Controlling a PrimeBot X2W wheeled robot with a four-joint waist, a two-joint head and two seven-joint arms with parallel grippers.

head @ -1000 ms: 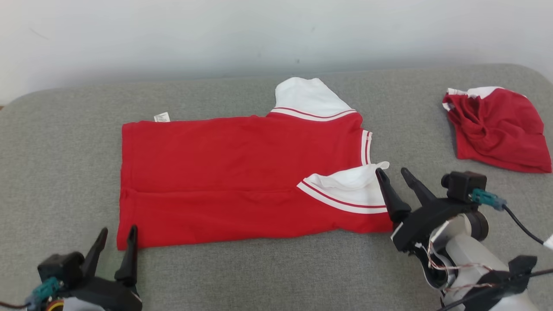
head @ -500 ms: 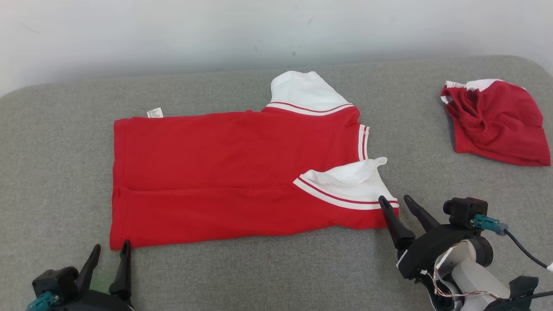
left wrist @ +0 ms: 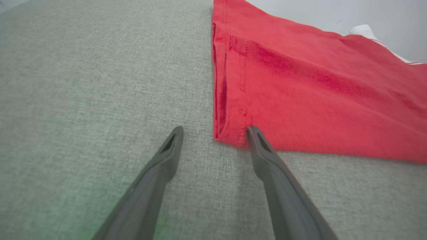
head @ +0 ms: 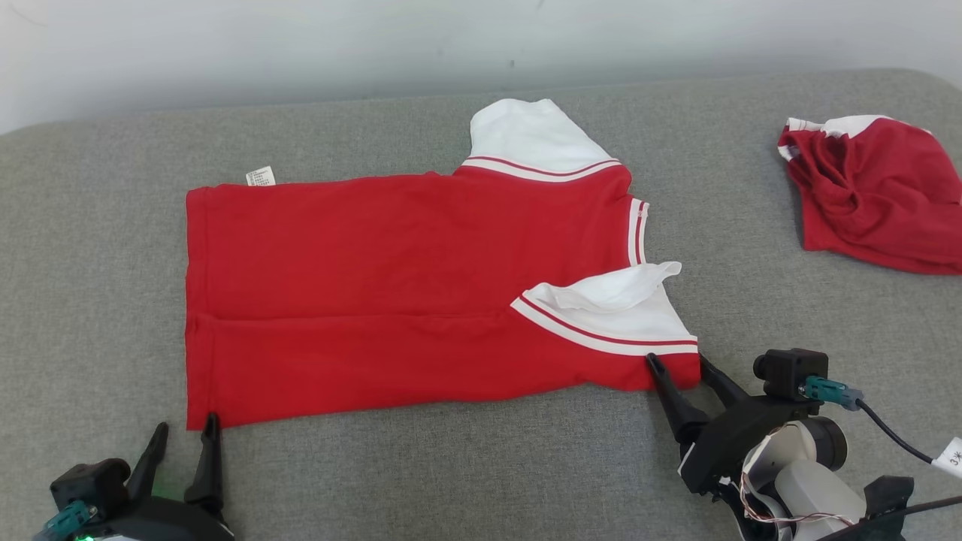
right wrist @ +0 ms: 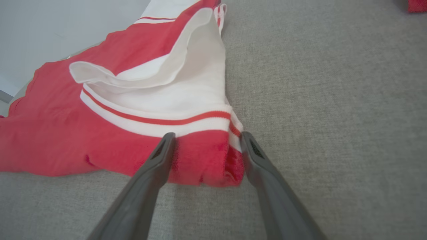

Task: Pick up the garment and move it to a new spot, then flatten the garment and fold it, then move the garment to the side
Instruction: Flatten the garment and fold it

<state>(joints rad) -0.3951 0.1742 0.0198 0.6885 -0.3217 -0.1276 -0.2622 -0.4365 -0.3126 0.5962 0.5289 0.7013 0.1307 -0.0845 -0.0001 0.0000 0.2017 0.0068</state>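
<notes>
The garment [head: 406, 285] is a red shirt with white sleeves, lying flat on the grey cloth surface [head: 466, 466]. My left gripper [head: 186, 424] stands open at the shirt's near left hem corner. In the left wrist view that corner of the garment [left wrist: 317, 93] lies between the tips of the left gripper [left wrist: 214, 130], with the right fingertip touching the hem. My right gripper [head: 676, 361] is open at the near right corner, below the folded white sleeve [head: 616, 312]. In the right wrist view the garment [right wrist: 100, 133] has its red corner between the spread fingers of the right gripper [right wrist: 207, 135].
A second red and white garment [head: 872, 195] lies bunched at the far right of the surface, and its edge [right wrist: 417, 5] shows in the right wrist view. A pale wall [head: 301, 45] runs behind the surface's back edge.
The head camera has shifted a little. My right gripper has drawn back from beside the white sleeve to the shirt's near right corner. My left gripper has lowered at the near left corner.
</notes>
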